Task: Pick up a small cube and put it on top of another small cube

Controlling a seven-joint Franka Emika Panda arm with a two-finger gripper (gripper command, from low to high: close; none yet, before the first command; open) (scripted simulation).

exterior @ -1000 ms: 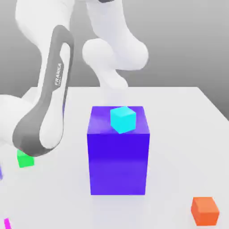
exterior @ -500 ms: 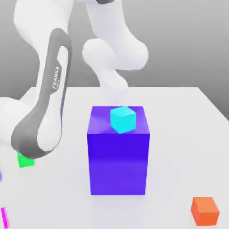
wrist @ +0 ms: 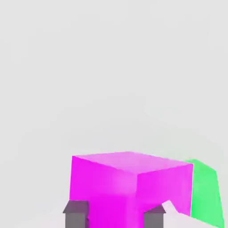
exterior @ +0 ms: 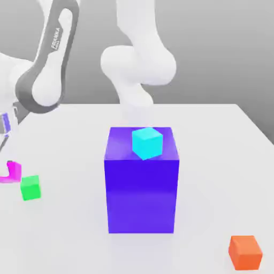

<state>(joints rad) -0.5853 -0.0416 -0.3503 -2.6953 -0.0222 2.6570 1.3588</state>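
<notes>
At the far left edge of the exterior view the magenta cube (exterior: pixel 10 172) hangs a bit above the table (exterior: pixel 214 160), partly cut by the frame edge, w/ the green cube (exterior: pixel 30 188) just beside it, lower and to its right, resting on the table. In the hand view the gripper (wrist: pixel 116 213) is closed on the magenta cube (wrist: pixel 129 187): two dark fingertips (wrist: pixel 75 213) press on its near face from both sides, and the green cube (wrist: pixel 205 193) shows just behind it (touching or not, I cannot tell). Above, in the exterior view, the white arm (exterior: pixel 48 69) w/ grey side panel leans toward the left edge. In the middle stands the big blue block (exterior: pixel 141 190), upright, and the cyan cube (exterior: pixel 147 142) sits on its top face, approx. midway along the front edge, turned a little so one corner points to the camera. Behind the block is the arm's white base column. At the bottom right of the exterior view the orange cube (exterior: pixel 245 252) lies on the table, well apart from everything else.
</notes>
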